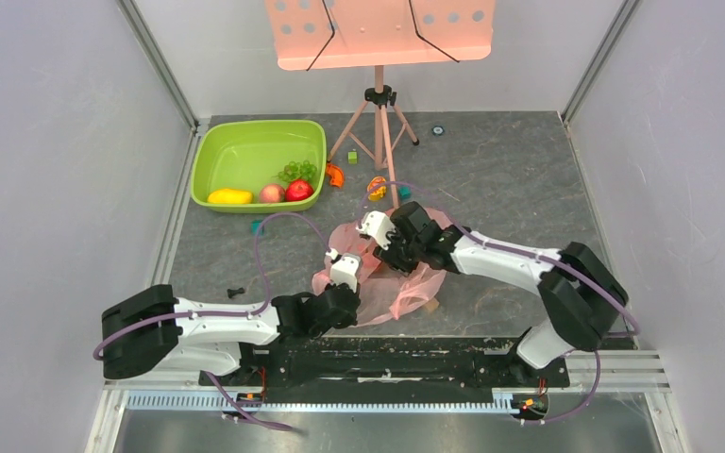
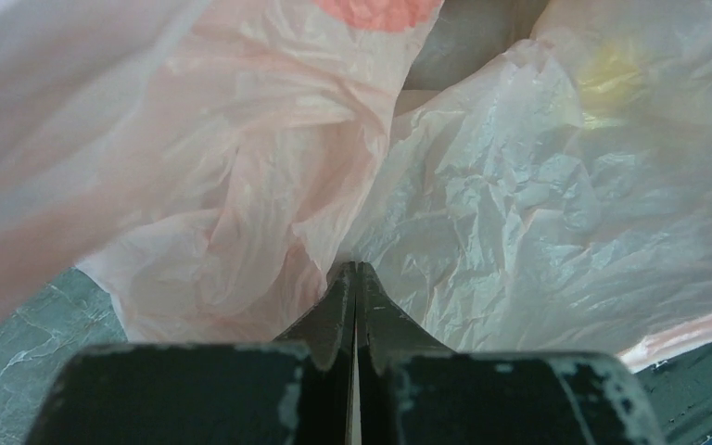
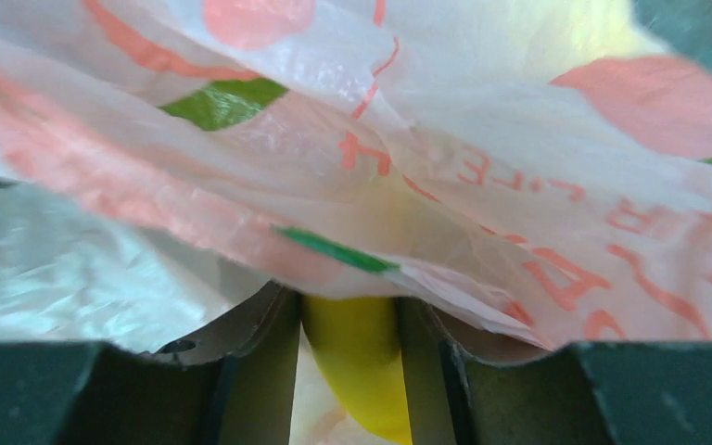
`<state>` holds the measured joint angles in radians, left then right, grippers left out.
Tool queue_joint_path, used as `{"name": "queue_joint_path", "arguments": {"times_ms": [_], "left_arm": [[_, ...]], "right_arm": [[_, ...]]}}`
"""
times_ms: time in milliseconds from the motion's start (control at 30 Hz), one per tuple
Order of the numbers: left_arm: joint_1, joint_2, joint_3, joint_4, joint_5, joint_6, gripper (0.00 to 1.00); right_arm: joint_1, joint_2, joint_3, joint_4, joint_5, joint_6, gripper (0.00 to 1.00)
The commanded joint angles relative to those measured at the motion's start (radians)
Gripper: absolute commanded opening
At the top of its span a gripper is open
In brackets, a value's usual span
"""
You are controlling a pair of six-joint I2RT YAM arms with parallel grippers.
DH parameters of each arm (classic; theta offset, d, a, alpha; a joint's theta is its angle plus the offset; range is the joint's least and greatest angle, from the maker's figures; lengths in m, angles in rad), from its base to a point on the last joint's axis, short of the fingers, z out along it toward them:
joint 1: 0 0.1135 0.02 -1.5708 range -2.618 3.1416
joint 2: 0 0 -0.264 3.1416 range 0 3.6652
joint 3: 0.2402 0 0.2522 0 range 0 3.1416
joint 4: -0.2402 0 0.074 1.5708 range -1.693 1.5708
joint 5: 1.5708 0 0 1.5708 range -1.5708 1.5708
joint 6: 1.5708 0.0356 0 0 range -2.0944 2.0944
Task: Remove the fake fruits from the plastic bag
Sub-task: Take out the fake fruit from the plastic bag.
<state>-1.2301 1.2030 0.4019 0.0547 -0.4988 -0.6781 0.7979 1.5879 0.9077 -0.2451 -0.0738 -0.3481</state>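
Lying crumpled on the dark table, the plastic bag is between the two arms, near the front edge. The left gripper is at the left side of the bag. In its wrist view the two fingers are pressed fully together, and a fold of the thin pink film is pinched at their tips. The right gripper is at the far side of the bag. In its wrist view the bag hangs over the fingertips, and a yellow fruit sits between the two fingers, touching both, so the jaws are only as wide as this fruit. Which kind of fruit it is, I cannot tell. A faint yellow shape shows through the film in the left wrist view. Well apart, at the far left, a green basin holds a yellow mango, a peach, a red apple and green grapes.
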Motion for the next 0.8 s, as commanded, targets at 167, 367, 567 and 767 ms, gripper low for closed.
{"name": "queue_joint_path", "arguments": {"times_ms": [167, 367, 567, 767], "left_arm": [[-0.005, -0.029, 0.026, -0.012, -0.069, -0.042, 0.02], [-0.005, -0.071, 0.049, -0.049, -0.088, -0.048, 0.02], [-0.005, -0.146, 0.054, -0.107, -0.117, -0.054, 0.02], [-0.005, -0.223, 0.054, -0.145, -0.128, -0.058, 0.02]], "right_arm": [[-0.002, -0.2, -0.005, -0.069, -0.251, -0.005, 0.26], [0.001, -0.297, -0.05, -0.077, -0.433, 0.005, 0.24], [0.003, -0.401, -0.074, -0.055, -0.576, 0.031, 0.24], [0.003, -0.497, -0.088, 0.051, -0.679, 0.108, 0.24]]}}
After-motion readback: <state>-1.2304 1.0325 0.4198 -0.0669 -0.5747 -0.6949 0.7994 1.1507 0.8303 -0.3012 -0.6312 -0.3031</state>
